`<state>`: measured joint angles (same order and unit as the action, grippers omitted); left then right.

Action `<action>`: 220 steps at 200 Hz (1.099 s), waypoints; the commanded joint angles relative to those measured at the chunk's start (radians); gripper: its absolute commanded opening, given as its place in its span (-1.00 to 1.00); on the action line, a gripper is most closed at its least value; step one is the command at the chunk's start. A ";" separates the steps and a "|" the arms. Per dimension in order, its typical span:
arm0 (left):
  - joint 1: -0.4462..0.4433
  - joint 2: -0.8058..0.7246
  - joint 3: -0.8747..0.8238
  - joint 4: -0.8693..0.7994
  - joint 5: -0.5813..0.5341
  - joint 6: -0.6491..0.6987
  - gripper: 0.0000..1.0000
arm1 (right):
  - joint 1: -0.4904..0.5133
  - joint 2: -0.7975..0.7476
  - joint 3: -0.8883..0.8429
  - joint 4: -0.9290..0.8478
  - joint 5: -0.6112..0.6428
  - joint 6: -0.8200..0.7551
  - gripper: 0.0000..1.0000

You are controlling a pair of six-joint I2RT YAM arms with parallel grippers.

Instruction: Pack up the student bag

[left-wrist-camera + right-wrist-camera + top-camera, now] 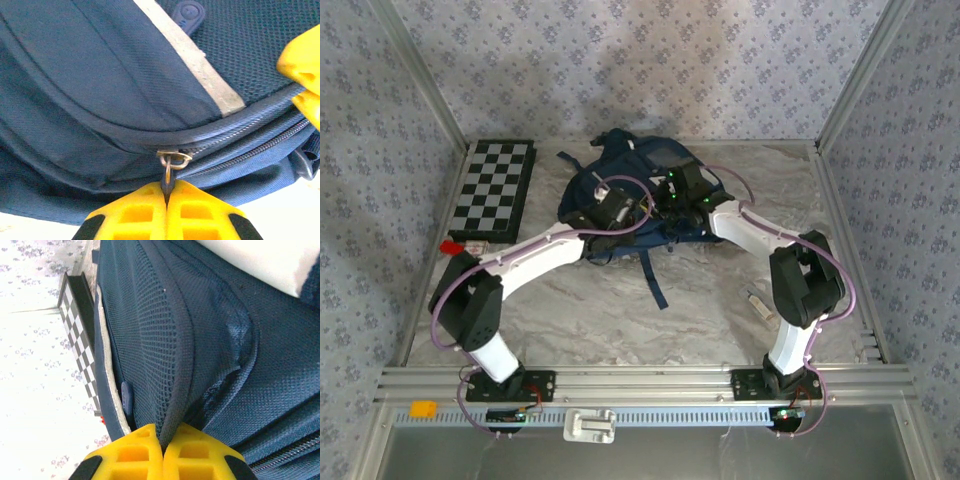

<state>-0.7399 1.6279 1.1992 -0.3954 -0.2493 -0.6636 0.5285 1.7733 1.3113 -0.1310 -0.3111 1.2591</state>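
The navy backpack [582, 190] lies at about 12 o'clock on the marbled bench [700, 300], toward the far edge, with both arms reaching in over it. One dark strap [653, 275] trails off it toward 6 o'clock. A folded chessboard [495, 188] lies apart from the backpack at 10 o'clock, and a small red piece [448, 247] sits just beside the board's near edge. A small pale object [757, 303], too small to name, lies at 4 o'clock near the right arm's elbow.

The left pincer [166, 192] is pressed together on the dark zip pull [168, 180], which hangs from a brass-coloured ring on the slider. The zip [250, 135] runs off toward 3 o'clock in the left wrist view, and a white stripe [200, 60] crosses the fabric above it.

The right pincer [162, 437] is pinched shut on a raised fold at the edge of the backpack's mesh panel [150, 340]. In that wrist view the chessboard's checks show at 9 o'clock beyond the backpack's side.
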 commanded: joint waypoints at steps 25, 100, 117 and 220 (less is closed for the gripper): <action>0.098 -0.105 -0.089 -0.026 -0.003 0.205 -1.00 | -0.044 -0.117 -0.028 -0.009 -0.110 -0.104 -1.00; -0.035 -0.109 -0.053 0.006 0.187 0.223 -1.00 | -0.201 -0.011 0.158 -0.216 -0.257 -0.331 -1.00; -0.096 -0.052 0.005 0.038 0.223 0.166 -1.00 | -0.229 0.085 0.261 -0.264 -0.322 -0.357 -0.96; -0.066 0.058 0.106 0.024 0.154 0.143 -1.00 | -0.153 -0.071 -0.045 -0.147 -0.243 -0.278 0.00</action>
<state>-0.8188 1.7004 1.2995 -0.3740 -0.1059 -0.5247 0.3332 1.7588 1.3594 -0.3859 -0.5716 0.9119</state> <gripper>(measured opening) 0.044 0.487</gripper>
